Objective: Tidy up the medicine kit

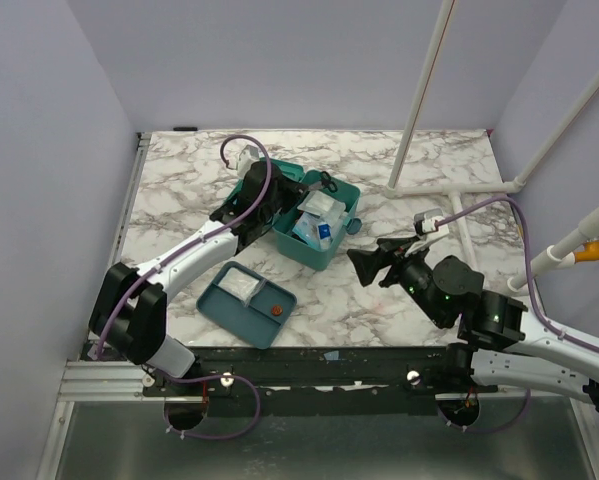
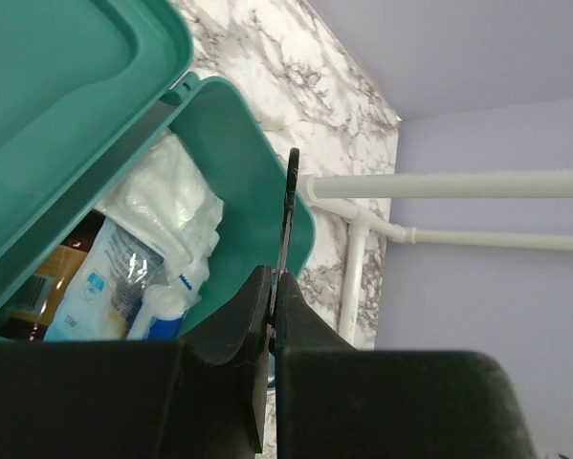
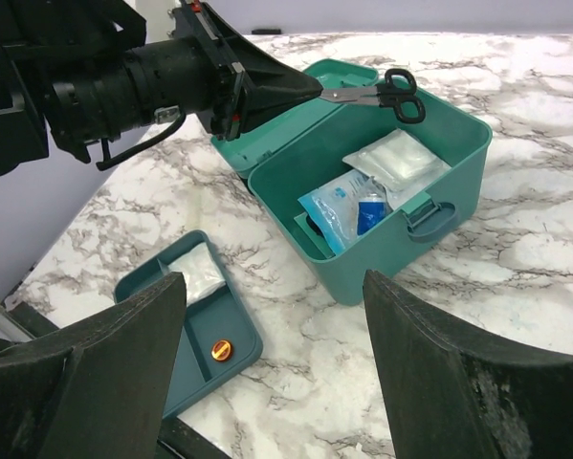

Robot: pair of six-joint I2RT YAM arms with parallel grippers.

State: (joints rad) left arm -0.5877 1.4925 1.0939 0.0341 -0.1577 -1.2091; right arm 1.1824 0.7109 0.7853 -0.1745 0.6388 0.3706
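The medicine kit (image 1: 297, 246) stands open in the middle of the table (image 1: 179, 190), with packets inside and a tray (image 1: 222, 306) near it. The left gripper (image 3: 310, 89) is clamped on black-handled scissors (image 3: 386, 94) above the kit's rear. The right gripper (image 1: 363, 263) hangs just beside the kit, spread wide.

No legible text, print on blue packets (image 3: 330, 207) in medicine kit (image 3: 391, 260) blurred
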